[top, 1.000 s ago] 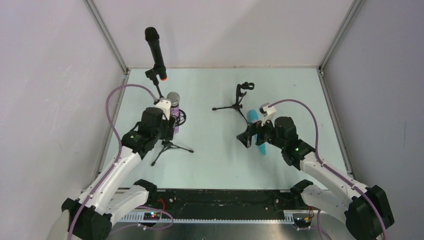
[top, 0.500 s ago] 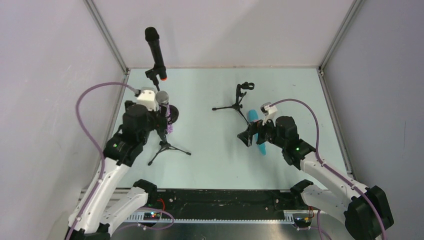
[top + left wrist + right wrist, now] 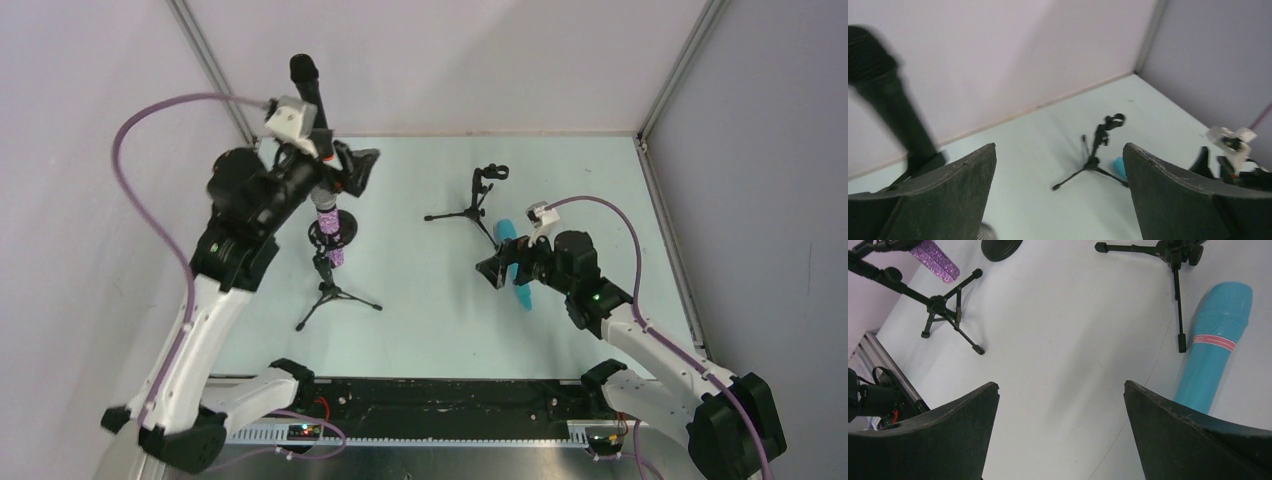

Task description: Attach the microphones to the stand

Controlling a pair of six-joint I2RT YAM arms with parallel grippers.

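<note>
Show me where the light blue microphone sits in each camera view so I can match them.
Top external: the light blue microphone lies flat, right of centre.
Left wrist: only a blue sliver shows, low and right of centre.
Right wrist: at the right side, lying flat, most of it in view.
Shared landmark: the empty tripod stand next to it.

White arms (image 3: 190, 335), black joints (image 3: 243, 193), purple cables (image 3: 200, 96), matte black tool fingers (image 3: 938, 200).

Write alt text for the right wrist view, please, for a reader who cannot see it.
A light blue microphone lies on the pale table beside a black tripod stand, ahead of the open right gripper. At upper left, a glittery purple microphone shows above a second tripod stand.
</note>
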